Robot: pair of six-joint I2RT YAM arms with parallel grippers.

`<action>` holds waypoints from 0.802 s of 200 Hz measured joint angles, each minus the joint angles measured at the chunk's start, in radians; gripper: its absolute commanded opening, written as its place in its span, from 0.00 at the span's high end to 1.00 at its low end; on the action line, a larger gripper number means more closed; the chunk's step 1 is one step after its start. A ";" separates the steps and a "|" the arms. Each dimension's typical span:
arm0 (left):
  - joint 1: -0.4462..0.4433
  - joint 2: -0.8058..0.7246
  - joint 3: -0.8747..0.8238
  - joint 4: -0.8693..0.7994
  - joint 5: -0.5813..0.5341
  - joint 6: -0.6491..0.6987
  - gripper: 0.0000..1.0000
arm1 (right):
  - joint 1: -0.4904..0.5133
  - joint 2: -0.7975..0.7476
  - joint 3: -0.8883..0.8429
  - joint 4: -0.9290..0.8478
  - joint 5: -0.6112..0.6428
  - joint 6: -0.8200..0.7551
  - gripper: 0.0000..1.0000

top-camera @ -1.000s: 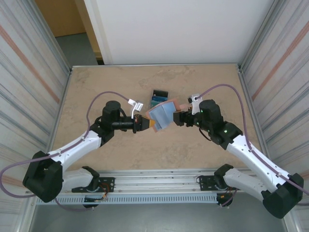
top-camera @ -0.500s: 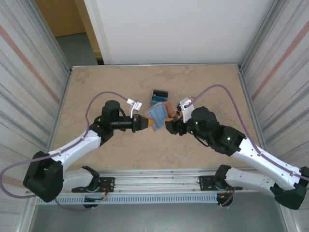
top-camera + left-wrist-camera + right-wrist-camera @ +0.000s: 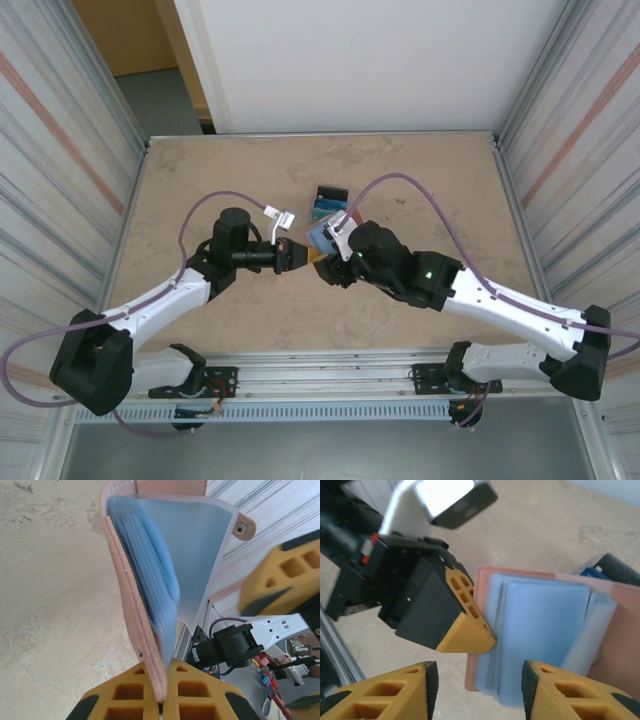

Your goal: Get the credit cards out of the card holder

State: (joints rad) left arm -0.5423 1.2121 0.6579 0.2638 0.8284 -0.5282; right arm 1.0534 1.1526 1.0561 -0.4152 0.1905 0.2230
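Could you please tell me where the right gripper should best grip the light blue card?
On the light blue card, probably the short edge nearest the right gripper, which pokes past the wallet rim; come in from that side, clear of the left gripper pinching the wallet's adjacent edge.

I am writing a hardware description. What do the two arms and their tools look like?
The left arm and right arm have white links and black joints; a purplish cable runs along each. The left tool and right tool are black with orange-yellow fingers bearing square recesses.
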 measured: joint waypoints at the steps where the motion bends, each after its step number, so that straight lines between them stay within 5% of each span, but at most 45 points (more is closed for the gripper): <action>1: 0.000 0.000 0.000 0.000 0.000 0.000 1.00 | -0.001 0.001 0.000 0.000 -0.001 0.000 0.45; 83: 0.000 -0.016 0.000 0.003 0.018 -0.001 1.00 | -0.100 0.040 -0.003 0.005 -0.037 0.004 0.33; 160: 0.000 -0.016 0.000 0.019 0.027 -0.023 1.00 | -0.120 0.051 -0.032 0.029 -0.087 0.004 0.38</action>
State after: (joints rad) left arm -0.5423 1.1965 0.6579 0.2825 0.8558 -0.5510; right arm 0.9333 1.2034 1.0237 -0.3866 0.1036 0.2268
